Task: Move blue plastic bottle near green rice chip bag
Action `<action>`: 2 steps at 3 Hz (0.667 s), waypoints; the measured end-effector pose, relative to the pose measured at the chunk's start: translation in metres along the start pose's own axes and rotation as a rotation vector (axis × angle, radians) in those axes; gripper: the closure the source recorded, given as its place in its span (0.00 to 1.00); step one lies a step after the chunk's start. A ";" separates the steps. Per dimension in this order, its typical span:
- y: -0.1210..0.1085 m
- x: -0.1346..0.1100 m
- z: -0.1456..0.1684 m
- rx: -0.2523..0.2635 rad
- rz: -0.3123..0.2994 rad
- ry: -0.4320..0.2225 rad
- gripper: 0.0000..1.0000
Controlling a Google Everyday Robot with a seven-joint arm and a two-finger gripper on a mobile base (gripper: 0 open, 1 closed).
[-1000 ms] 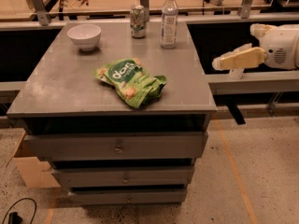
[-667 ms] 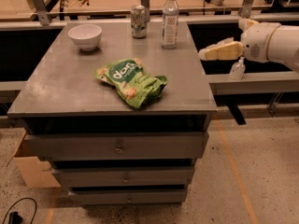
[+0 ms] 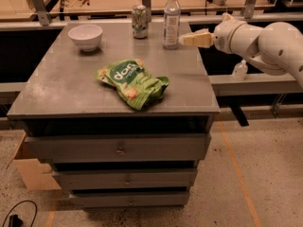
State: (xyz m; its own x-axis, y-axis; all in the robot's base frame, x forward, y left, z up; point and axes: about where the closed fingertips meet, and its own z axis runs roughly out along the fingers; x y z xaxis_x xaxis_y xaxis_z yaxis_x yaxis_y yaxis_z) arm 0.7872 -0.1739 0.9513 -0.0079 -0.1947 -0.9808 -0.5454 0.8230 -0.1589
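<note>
The blue plastic bottle [image 3: 171,21] stands upright at the back right of the grey cabinet top [image 3: 71,84]; it is clear, with a white cap and a pale label. The green rice chip bag [image 3: 134,82] lies crumpled near the middle front of the top. My gripper [image 3: 185,39] comes in from the right on a white arm, its tips just right of the bottle's lower half, at the bottle's side but not around it.
A white bowl [image 3: 85,36] sits at the back left and a green-and-silver can [image 3: 139,21] stands left of the bottle. A small clear pump bottle [image 3: 240,70] stands on the ledge to the right. A cardboard box [image 3: 29,169] sits on the floor at the left.
My arm has swung left from beyond the cabinet's right edge until the gripper tips reach the bottle's right side. The bottle, bag, can and bowl have not moved.
</note>
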 end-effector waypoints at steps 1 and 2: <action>0.002 0.000 0.003 0.007 -0.001 -0.001 0.00; -0.001 0.005 0.037 0.035 0.010 -0.008 0.00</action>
State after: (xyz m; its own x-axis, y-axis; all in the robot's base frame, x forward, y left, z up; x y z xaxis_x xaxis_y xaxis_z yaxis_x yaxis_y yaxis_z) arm 0.8188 -0.1554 0.9421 -0.0059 -0.1824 -0.9832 -0.5155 0.8431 -0.1533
